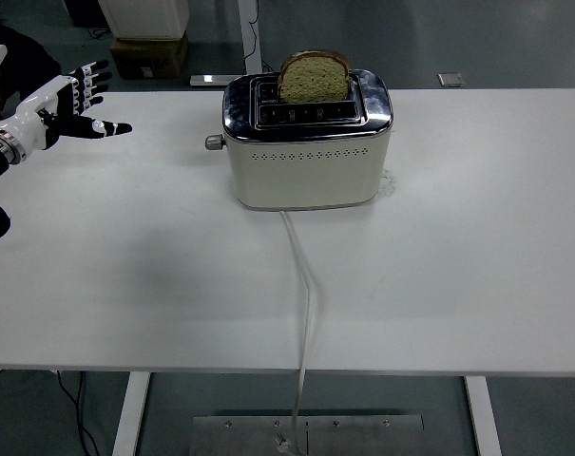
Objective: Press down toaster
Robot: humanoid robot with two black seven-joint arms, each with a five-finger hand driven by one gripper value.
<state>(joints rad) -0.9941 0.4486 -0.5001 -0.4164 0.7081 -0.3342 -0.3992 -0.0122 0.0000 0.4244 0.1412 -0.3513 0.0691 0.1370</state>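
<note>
A cream toaster [306,161] with a chrome top stands at the back middle of the white table [458,266]. A slice of brown bread [314,76] sticks up out of its rear slot. Its lever knob [212,142] is on the left end, in the raised position. My left hand [73,100] is at the far left edge, well left of the toaster, with fingers spread and holding nothing. The right arm is not in view.
A white power cord [304,294] runs from the toaster's front over the table's near edge to the floor. Boxes [149,52] stand on the floor behind the table at the top left.
</note>
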